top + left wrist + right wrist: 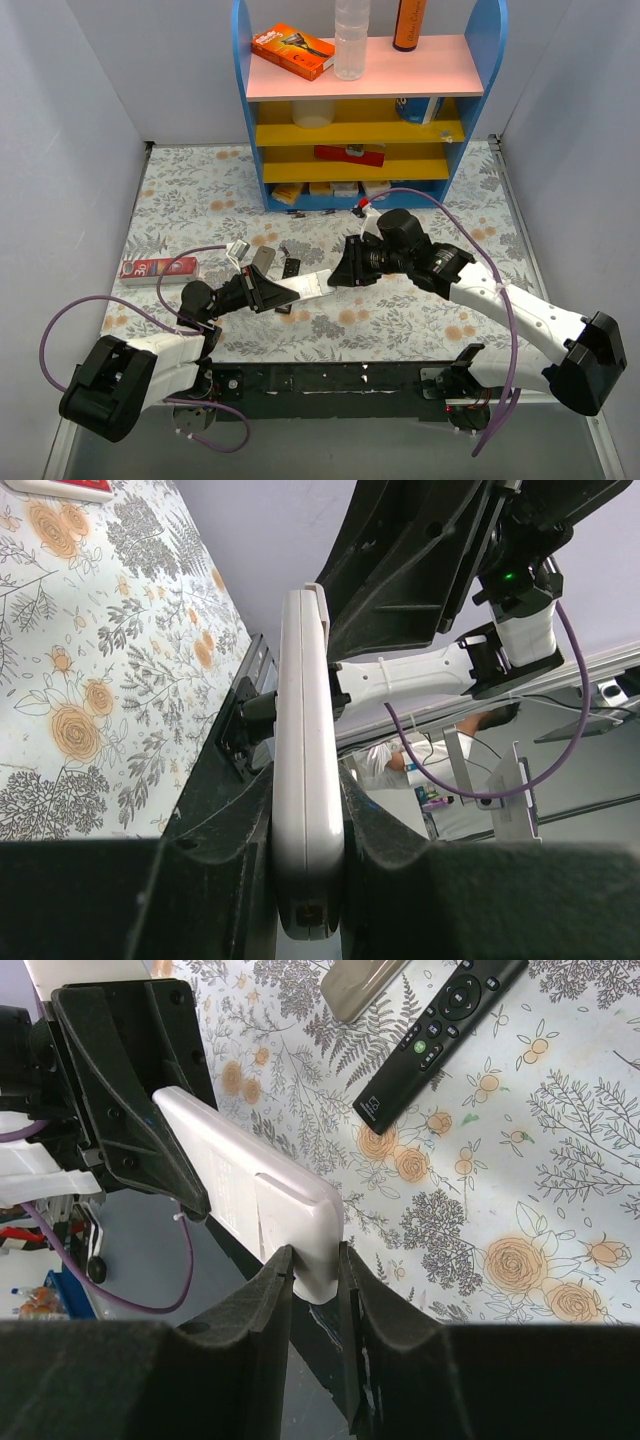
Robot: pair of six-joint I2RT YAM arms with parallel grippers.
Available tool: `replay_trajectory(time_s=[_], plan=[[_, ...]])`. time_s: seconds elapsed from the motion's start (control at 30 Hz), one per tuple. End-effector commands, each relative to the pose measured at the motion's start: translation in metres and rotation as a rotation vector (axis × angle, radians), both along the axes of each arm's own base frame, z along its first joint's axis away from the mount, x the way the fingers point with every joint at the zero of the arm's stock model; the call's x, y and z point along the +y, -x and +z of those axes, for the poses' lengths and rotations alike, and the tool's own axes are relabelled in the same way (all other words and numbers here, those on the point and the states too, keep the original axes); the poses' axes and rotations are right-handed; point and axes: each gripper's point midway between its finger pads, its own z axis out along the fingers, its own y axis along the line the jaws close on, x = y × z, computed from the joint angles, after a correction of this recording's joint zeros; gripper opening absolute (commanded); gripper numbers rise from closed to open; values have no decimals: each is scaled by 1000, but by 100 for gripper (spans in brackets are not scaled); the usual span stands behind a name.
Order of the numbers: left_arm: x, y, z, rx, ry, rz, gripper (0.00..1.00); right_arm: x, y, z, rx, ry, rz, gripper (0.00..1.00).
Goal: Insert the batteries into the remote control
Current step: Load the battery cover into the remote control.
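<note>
Left fingers (215, 880) and right fingers (235, 1360) each clamp an end of the remote control (305, 740) (lifted off the counter (400, 320)).

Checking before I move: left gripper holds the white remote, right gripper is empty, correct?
No. The left gripper holds the white remote, but the right gripper is not empty: the right wrist view shows it clamped on the remote's other end.

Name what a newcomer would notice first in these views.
The white remote is held between both arms at centre: the left gripper clamps one end, the right gripper pinches the other. Behind them, at the far edge, stands a bright blue shelf with an orange box on top.
</note>
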Motion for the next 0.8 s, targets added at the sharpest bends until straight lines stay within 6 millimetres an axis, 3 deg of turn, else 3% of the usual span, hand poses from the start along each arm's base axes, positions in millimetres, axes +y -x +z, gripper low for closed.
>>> replay_trajectory(time_s=[0.0, 0.17, 0.5, 0.77], plan=[[23, 45, 84, -411, 291, 11, 0, -8, 15, -11, 42, 44, 28, 30], [23, 41, 88, -425, 298, 22, 0, -9, 17, -17, 47, 85, 22, 30], [22, 31, 88, -405, 297, 63, 0, -10, 14, -7, 15, 89, -34, 29], [20, 24, 86, -375, 290, 73, 0, -4, 16, -12, -2, 135, -20, 29]])
